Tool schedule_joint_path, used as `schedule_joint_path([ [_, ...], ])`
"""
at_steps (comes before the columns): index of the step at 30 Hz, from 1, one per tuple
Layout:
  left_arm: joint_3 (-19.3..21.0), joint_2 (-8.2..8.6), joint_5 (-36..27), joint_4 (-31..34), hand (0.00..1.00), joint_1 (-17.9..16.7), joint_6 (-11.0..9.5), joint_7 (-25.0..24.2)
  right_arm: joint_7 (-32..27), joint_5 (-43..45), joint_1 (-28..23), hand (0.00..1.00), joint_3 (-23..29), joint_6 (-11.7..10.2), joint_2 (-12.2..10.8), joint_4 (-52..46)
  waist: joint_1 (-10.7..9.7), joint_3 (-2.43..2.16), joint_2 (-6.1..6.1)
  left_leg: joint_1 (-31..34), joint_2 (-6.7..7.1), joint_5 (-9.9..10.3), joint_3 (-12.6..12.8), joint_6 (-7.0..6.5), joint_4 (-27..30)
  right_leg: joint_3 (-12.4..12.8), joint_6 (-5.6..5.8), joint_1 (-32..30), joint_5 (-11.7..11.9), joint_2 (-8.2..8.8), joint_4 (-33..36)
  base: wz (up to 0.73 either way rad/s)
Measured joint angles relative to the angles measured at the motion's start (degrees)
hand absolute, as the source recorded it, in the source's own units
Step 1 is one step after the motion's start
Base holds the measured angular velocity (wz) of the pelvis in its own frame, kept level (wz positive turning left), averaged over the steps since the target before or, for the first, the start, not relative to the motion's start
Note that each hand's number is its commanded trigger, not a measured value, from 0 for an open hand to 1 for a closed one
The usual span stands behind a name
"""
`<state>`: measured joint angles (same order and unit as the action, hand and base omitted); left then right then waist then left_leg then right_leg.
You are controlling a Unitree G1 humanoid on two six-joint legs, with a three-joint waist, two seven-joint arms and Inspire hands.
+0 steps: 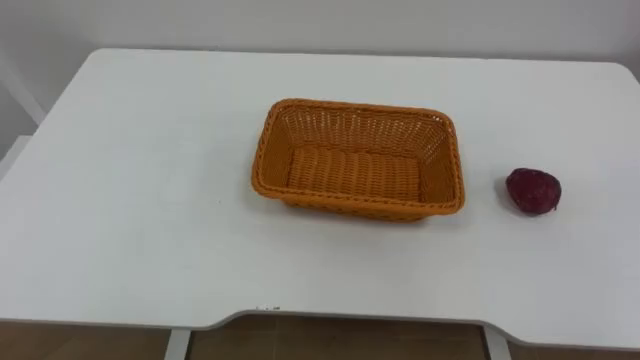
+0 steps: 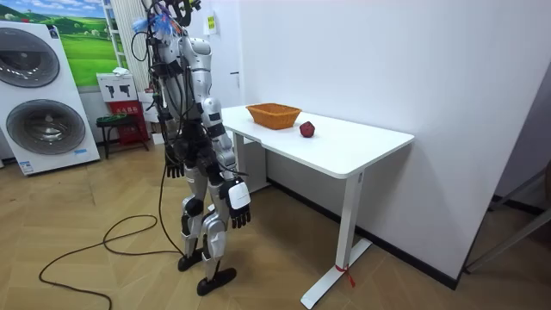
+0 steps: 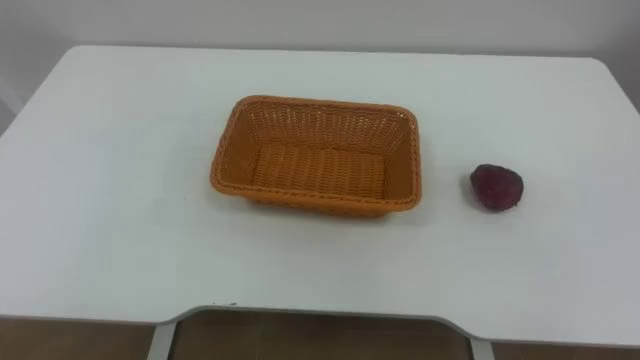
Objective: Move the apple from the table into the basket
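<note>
Pick not begun, we judge. Apple (image 1: 533, 191) on table (image 1: 150, 200), right of basket (image 1: 350, 106), apart from it. Right hand (image 2: 238, 200), left hand (image 2: 175, 165) hang at our sides, fingers loose, empty. Next we need right hand raised, reaching right over apple.

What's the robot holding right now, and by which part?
Nothing. The left hand and right hand hang empty at its sides; the apple lies on the table, right of the basket.
</note>
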<state>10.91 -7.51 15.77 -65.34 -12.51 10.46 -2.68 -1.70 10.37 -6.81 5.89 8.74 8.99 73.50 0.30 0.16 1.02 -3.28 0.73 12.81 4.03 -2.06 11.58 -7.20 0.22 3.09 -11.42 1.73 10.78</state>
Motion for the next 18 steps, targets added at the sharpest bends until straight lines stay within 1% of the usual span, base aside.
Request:
schedule_joint_path([
  [5, -0.4, 0.01, -0.1, 0.1, 0.0, 0.1, 0.0, -0.3, -0.1, -0.3, 0.2, 0.0, 0.0, 0.0, 0.0, -0.2, 0.1, 0.07, -0.07, 0.1, -0.05, 0.0, 0.2, 0.0, -0.1, 0.4, 0.0, -0.2, 0.0, -0.09, 0.0, 0.0],
  [7, -0.4, -0.02, -0.1, 0.1, 0.0, 0.3, 0.0, -0.2, -0.5, -1.9, 0.8, 0.0, 0.6, -0.2, 0.0, 0.0, 0.0, 0.09, -0.14, 0.2, -0.1, 0.0, 0.4, 0.02, -0.5, 0.8, 0.01, -0.2, -0.1, -0.25, 0.0, -0.02],
  [8, -0.4, -0.02, -0.4, 0.1, 0.0, 0.4, 0.0, -0.2, -0.9, -3.2, 0.8, 0.0, 1.0, -0.4, 0.0, 0.1, -0.1, 0.09, -0.16, 0.0, -0.1, 0.0, 0.4, 0.02, -0.6, 0.8, 0.02, -0.1, -0.1, -0.25, 0.0, -0.03],
  [10, -0.2, -0.02, -0.5, -0.9, 0.0, 0.4, -0.2, -0.1, -2.4, -8.7, 0.6, 0.0, 3.0, -0.8, 0.0, 0.6, 0.1, 0.11, -0.26, -0.4, -0.1, 0.0, 0.6, 0.02, -0.8, 1.2, 0.03, 0.1, 0.0, -0.3, 0.0, -0.07],
  [11, 0.0, -0.01, -0.5, -1.1, 0.0, 0.5, -0.5, 0.0, -3.7, -14.0, 0.5, 0.0, 4.0, -1.4, -0.1, 0.5, -0.1, 0.11, -0.27, -0.4, -0.1, 0.0, 0.5, 0.02, -0.9, 1.3, 0.03, 0.1, 0.0, -0.3, -0.1, 0.0],
  [12, 0.3, -0.01, -0.5, -1.0, 0.0, 0.6, -0.5, 0.1, -4.8, -19.7, 0.4, 0.0, 6.2, -1.9, -0.3, 0.5, -0.3, 0.1, -0.31, -0.4, -0.1, 0.0, 0.6, 0.02, -0.7, 1.1, 0.04, 0.0, 0.0, -0.27, -0.1, 0.0],
  [13, 0.5, 0.01, -0.5, -0.9, 0.0, 0.8, -0.5, 0.2, -5.3, -22.7, 0.3, 0.0, 7.7, -2.2, -0.5, 0.3, -0.4, 0.06, -0.57, -0.3, -0.1, 0.0, 0.6, 0.02, -0.6, 1.2, 0.04, -0.1, 0.0, -0.26, 0.0, 0.0],
  [14, 1.8, 0.1, -0.5, -0.7, 0.0, 0.8, -0.7, 0.6, -6.4, -27.7, 0.4, 0.0, 11.5, -2.4, -0.7, -0.1, -0.9, 0.13, -0.31, -0.3, -0.08, 0.0, 0.5, 0.02, -0.6, 1.2, 0.04, -0.1, 0.0, -0.24, 0.0, 0.0],
  [15, 2.8, 0.05, -0.6, 0.0, 0.0, 0.6, -0.8, 1.1, -7.7, -33.0, 0.6, 0.0, 15.1, -2.4, -0.7, -1.7, -1.9, 0.18, -0.33, -0.2, -0.04, 0.0, 0.6, 0.02, -0.6, 1.2, 0.04, -0.1, 0.0, -0.2, 0.1, 0.0],
  [16, 3.4, 0.02, -0.6, 0.2, 0.0, 0.4, -0.9, 1.4, -8.6, -35.7, 0.4, 0.0, 16.8, -2.5, -0.6, -2.7, -2.2, 0.2, -0.49, -0.2, -0.04, 0.0, 0.7, 0.02, -0.7, 1.3, 0.04, -0.1, 0.0, -0.21, 0.1, 0.0],
  [17, 5.1, 0.0, -0.6, 0.2, 0.0, 0.3, -1.2, 1.9, -10.3, -40.3, 0.6, 0.0, 21.6, -2.8, -0.6, -4.5, -3.3, 0.29, -0.46, -0.2, -0.01, 0.0, 0.7, 0.01, -0.7, 1.3, 0.04, -0.2, 0.0, -0.2, 0.1, -0.04],
  [18, 7.0, -0.15, -0.6, 0.4, 0.0, 0.2, -1.5, 2.1, -12.0, -46.0, 1.2, 0.0, 26.6, -3.5, -0.5, -6.2, -4.4, 0.23, -0.67, -0.2, 0.01, 0.0, 0.7, -0.01, -0.7, 1.5, 0.06, -0.2, 0.0, -0.2, 0.2, -0.06],
])
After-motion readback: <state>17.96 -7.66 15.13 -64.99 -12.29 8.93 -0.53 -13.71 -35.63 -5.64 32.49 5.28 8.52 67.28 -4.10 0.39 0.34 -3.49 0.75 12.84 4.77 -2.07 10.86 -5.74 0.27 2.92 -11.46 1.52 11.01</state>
